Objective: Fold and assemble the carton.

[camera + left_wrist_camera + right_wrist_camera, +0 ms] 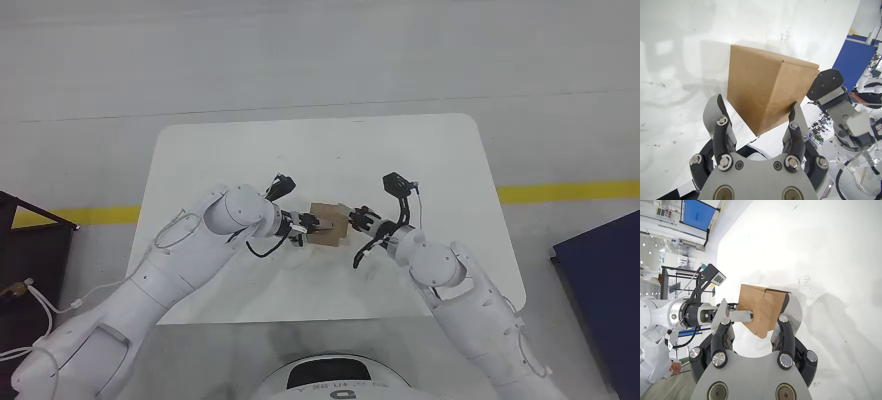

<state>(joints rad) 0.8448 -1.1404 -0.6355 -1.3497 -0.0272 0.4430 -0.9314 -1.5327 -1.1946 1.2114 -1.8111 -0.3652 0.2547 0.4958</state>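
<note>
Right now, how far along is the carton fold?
Done: carton is folded into a box shape with creased sides. In hand: left gripper and right gripper straddle it from opposite sides, both open. Remaining, likely: closing the ends; flaps hidden.

Light was bright, even, overhead. Counter (810,237) glared near white in both wrist views, surface detail washed out. Soft grey shadow lay on counter beside carton (757,85). Wrist views bent hard at edges; counter rim showed as a curve.

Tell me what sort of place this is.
Likely a robotics lab or factory test hall: grey floor marked with a yellow line, a blue partition, a white work table.
</note>
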